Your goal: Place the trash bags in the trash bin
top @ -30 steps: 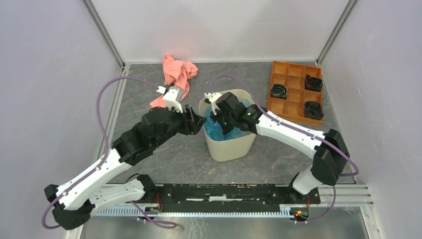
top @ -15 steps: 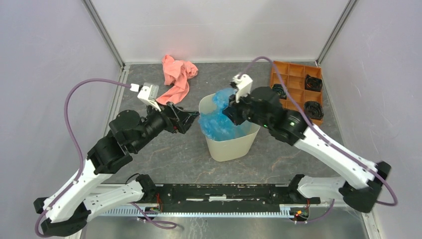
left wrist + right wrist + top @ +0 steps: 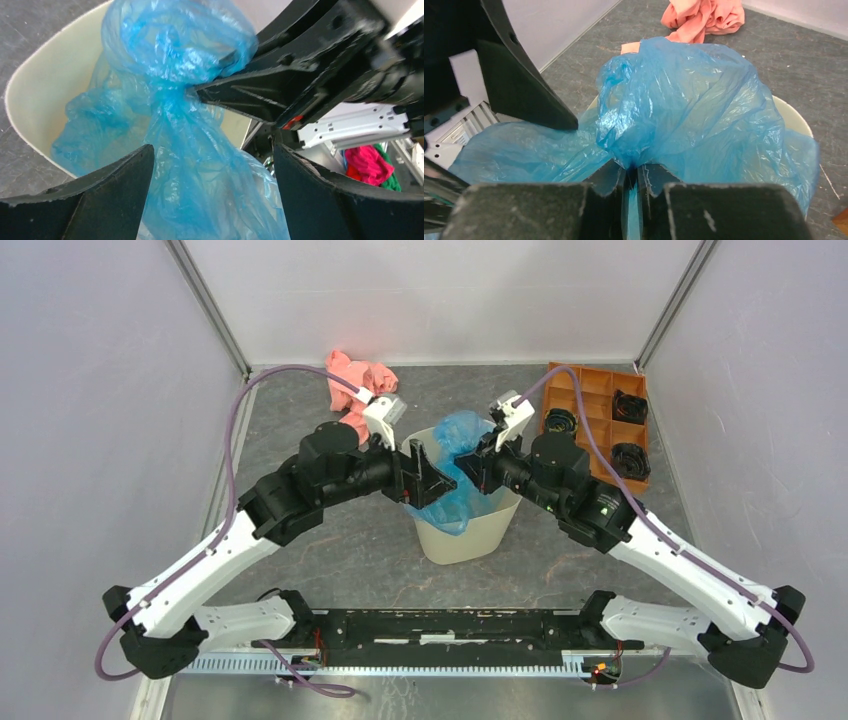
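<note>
Bright, even light — soft shadows; wrist views blur close up, trash bags (image 3: 684, 100) glinting.

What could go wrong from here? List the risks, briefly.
1. The right tool pinches only a bunched fold. Most of the trash bag balloons above the rim of the trash bin, so it may spring back out on release.
2. The left tool, open, straddles the bag very close to the right tool. Closing or pushing down could make them collide or tip the bin.
</note>
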{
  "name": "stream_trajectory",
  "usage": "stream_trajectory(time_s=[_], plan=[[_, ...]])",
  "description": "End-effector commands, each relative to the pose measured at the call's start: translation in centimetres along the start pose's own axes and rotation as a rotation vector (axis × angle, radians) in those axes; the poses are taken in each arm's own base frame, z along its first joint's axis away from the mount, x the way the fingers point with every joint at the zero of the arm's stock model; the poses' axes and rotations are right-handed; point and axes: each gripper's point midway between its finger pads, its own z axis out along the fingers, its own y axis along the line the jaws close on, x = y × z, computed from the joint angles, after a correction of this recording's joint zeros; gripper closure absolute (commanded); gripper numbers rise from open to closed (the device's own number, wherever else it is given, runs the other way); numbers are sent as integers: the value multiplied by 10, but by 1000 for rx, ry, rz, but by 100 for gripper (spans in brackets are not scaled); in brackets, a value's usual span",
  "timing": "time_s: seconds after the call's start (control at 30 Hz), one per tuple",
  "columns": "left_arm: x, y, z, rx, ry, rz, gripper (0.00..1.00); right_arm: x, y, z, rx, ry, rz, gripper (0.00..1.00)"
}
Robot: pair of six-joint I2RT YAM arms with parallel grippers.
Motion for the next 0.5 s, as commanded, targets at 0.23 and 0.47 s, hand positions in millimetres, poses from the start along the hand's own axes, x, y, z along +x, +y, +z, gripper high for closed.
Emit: stream_trajectory(time_s=[0.23,0.47], plan=[[-13,14,5,-93,3,102,69,-38,-4,-20,34,-117,-14,74],[-40,20,-6,-116,-191,103,98,-46,-9,-46,76,-69,-33,27]])
